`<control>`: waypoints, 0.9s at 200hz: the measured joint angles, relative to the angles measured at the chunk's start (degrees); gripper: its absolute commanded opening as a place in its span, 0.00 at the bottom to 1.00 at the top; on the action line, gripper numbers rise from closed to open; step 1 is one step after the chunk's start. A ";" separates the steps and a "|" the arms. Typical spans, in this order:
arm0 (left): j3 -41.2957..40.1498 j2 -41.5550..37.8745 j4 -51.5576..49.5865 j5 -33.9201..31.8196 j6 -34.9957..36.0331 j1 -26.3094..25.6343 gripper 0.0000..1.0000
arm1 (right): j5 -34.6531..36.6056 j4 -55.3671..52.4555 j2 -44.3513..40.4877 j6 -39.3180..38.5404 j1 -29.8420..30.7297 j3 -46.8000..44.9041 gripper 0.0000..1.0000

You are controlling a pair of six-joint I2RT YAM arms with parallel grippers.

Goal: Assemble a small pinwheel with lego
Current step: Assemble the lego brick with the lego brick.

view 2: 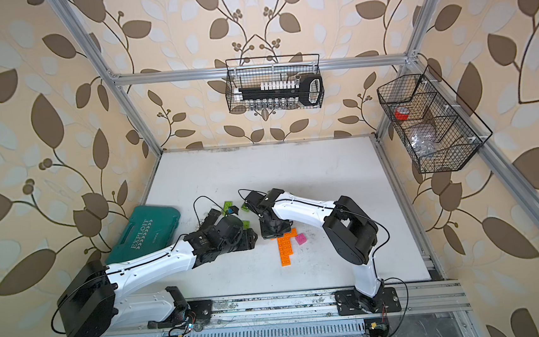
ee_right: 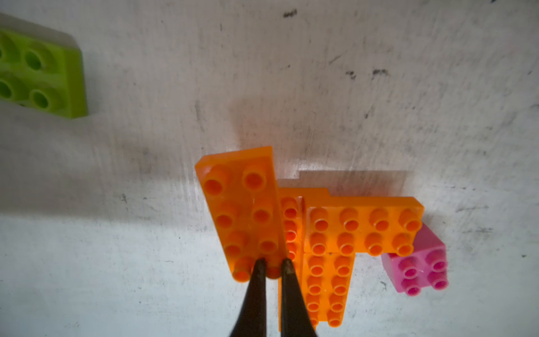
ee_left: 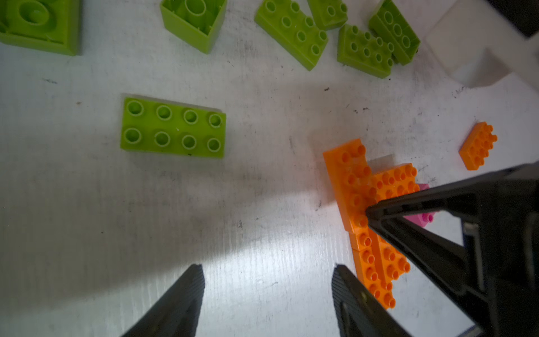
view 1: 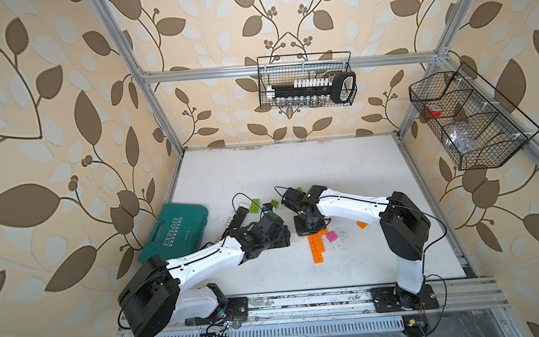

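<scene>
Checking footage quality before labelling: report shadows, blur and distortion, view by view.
Both top views: the wide-angle lens splays the frame posts outward; light even. Left wrist view: a broad shadow crosses the table, lime-green brick sharp, left gripper dark at the edge. Right wrist view: orange brick throws a reddish shadow; green brick soft.

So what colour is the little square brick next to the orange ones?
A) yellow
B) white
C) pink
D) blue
C: the small square brick sitting at the corner of the joined orange bricks is pink.
</scene>
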 measured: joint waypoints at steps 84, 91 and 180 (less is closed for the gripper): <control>0.00 0.04 -0.02 -0.42 0.09 0.02 0.71 | -0.02 0.09 0.42 0.35 -0.90 -1.05 0.04; 0.00 0.11 -0.02 -0.44 0.11 0.00 0.71 | -0.02 0.13 0.52 0.35 -0.94 -1.20 0.04; 0.00 0.63 -0.04 -0.96 0.20 0.02 0.71 | -0.46 1.31 0.76 0.63 -1.84 -2.10 0.03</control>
